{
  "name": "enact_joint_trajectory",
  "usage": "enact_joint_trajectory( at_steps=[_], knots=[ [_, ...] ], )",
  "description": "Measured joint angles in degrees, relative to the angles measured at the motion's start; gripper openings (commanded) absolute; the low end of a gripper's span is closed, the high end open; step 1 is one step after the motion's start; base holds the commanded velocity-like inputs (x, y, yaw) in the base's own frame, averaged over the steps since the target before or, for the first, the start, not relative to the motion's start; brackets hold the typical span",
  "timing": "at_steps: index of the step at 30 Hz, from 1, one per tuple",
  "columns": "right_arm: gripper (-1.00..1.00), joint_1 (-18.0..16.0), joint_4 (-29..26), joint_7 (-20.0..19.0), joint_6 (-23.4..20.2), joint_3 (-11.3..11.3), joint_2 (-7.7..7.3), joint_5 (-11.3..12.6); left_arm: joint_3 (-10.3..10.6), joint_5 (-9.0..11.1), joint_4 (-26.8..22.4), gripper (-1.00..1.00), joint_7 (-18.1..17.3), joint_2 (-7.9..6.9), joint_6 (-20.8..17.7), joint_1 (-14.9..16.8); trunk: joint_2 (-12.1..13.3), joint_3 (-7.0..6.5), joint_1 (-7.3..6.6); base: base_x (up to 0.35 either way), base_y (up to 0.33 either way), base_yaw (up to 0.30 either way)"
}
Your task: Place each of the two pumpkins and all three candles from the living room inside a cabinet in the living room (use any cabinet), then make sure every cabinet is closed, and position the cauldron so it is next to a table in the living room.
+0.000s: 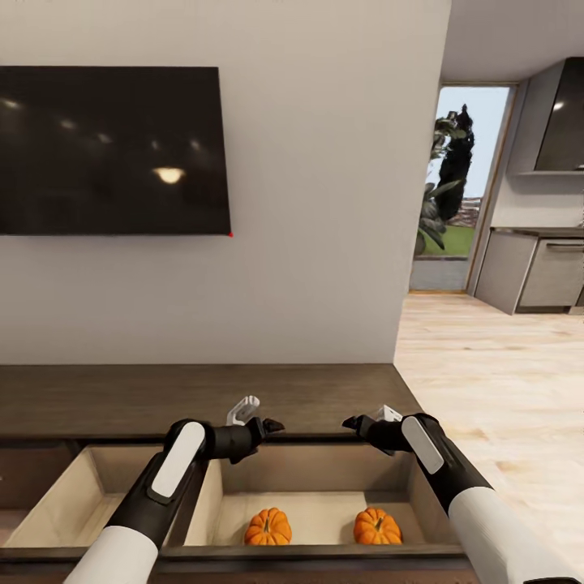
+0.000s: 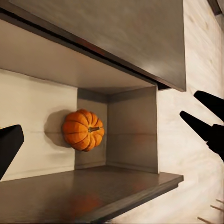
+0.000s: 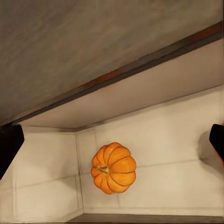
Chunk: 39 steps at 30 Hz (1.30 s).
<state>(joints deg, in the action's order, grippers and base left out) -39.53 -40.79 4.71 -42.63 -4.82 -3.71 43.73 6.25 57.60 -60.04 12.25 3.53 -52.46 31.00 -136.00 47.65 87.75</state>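
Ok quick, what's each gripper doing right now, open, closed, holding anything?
Left gripper: open, holding nothing, above the open drawer.
Right gripper: open, holding nothing.

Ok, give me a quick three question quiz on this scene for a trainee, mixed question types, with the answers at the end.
1. True or false: both pumpkins lie inside the same open drawer of the cabinet.
2. Multiple choice: the left gripper and right gripper are A) each clamped on a pumpkin, B) empty above the drawer, C) resting on the floor.
3. Fill in: on the wall above the cabinet hangs a dark ____.

Key
1. True: the left pumpkin and the right pumpkin sit apart on the pale drawer floor.
2. B.
3. Television.
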Motion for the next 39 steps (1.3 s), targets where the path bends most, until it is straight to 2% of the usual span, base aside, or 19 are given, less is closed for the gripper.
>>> enact_joint_trajectory(
  at_steps=[11,39],
  knots=[
    [1.00,0.00,-0.01,-0.51,0.00,-0.01,0.03,0.04,-0.01,0.01,-0.02,1.00,0.08,0.00,-0.06,0.00,4.41,-1.97,-2.41,-0.116,0.000,0.000],
    [1.00,0.00,-0.01,-0.64,0.00,-0.08,0.09,0.05,-0.06,0.01,-0.55,1.00,-0.16,-0.09,-0.04,0.00,15.64,-7.00,-8.55,-0.328,0.000,0.000]
  ],
)
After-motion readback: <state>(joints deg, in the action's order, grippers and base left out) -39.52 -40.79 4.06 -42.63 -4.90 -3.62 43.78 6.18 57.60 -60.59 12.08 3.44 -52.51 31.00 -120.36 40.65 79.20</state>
